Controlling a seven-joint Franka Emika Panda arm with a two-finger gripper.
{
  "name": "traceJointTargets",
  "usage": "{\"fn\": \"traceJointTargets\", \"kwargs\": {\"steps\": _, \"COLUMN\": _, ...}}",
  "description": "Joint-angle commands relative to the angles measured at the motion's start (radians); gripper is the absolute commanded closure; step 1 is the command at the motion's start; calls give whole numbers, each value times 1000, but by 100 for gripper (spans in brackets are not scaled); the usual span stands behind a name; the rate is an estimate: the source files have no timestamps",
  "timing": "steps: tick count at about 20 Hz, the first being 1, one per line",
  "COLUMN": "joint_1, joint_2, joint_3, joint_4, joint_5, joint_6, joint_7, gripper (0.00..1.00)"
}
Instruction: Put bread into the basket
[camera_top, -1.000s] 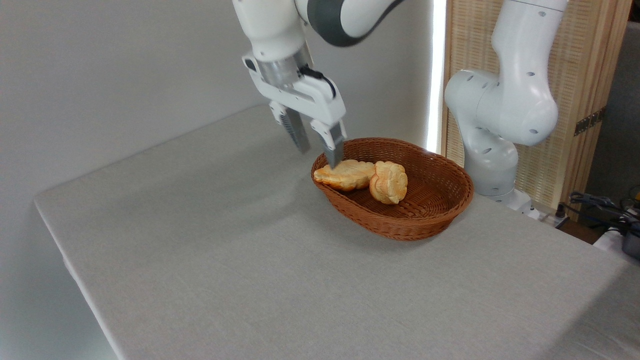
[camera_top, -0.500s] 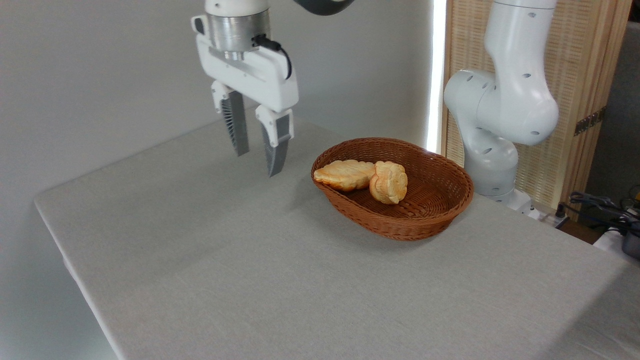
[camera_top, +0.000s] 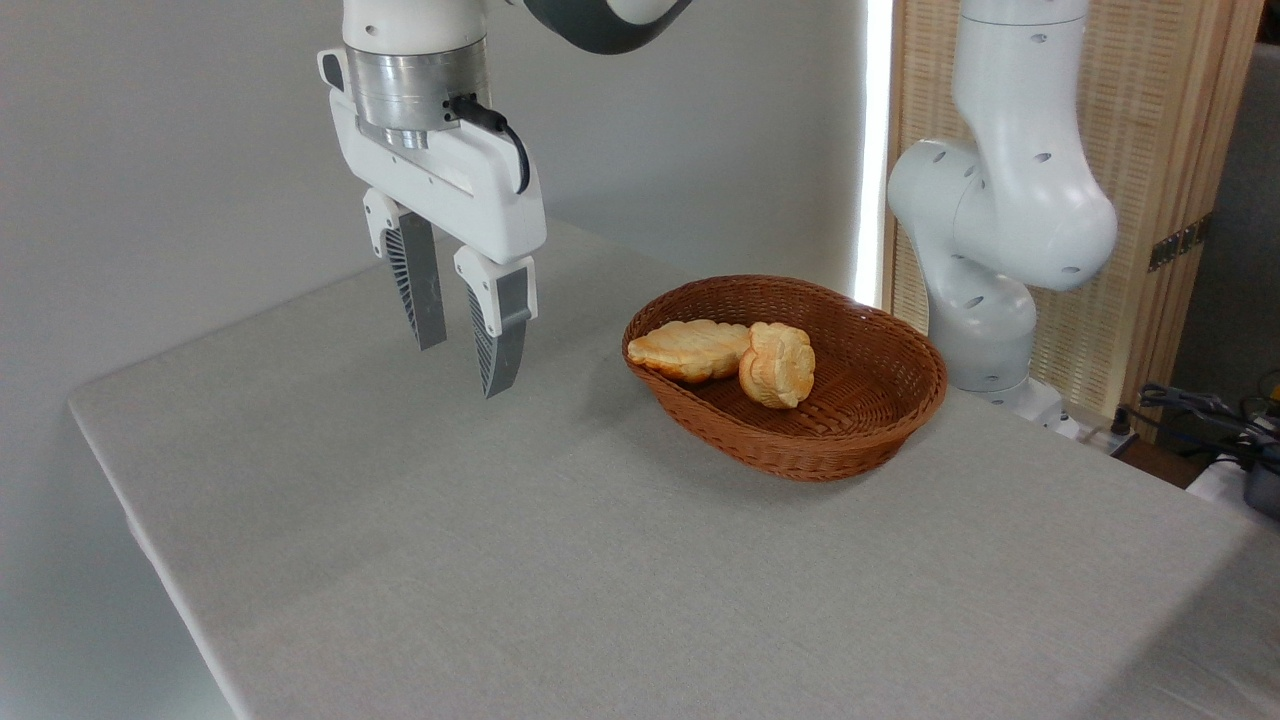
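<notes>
A single fixed view looks down at an angle across the grey cloth-covered counter (camera_top: 600, 560) from its near side, facing the white wall, at middling range.

Plain grey wall (camera_top: 200, 120) behind the grey cloth-covered surface (camera_top: 600, 580); slatted wooden screen (camera_top: 1160, 120) at right, daylight strip (camera_top: 872, 140) beside it.

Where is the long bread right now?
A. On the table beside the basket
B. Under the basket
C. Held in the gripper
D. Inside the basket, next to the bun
D: the bread lies inside the basket, touching the bun, while the gripper hangs open and empty over the table.
</notes>
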Motion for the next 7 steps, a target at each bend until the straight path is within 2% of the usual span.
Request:
{"fn": "traceJointTargets", "kwargs": {"steps": 1, "joint_1": -6, "joint_2": 11, "joint_3": 5, "joint_4": 25, "joint_5": 65, "joint_6": -9, "joint_7": 5, "gripper": 0}}
{"fn": "traceJointTargets", "kwargs": {"steps": 2, "joint_1": -6, "joint_2": 11, "joint_3": 5, "joint_4": 25, "joint_5": 83, "joint_6": -9, "joint_7": 5, "gripper": 0}}
{"fn": "traceJointTargets", "kwargs": {"steps": 4, "joint_1": -6, "joint_2": 11, "joint_3": 3, "joint_4": 25, "joint_5": 88, "joint_6": -9, "joint_7": 1, "gripper": 0}}
{"fn": "traceJointTargets", "kwargs": {"steps": 7, "joint_1": -6, "joint_2": 11, "joint_3": 3, "joint_4": 25, "joint_5": 56, "joint_6": -9, "joint_7": 0, "gripper": 0}}
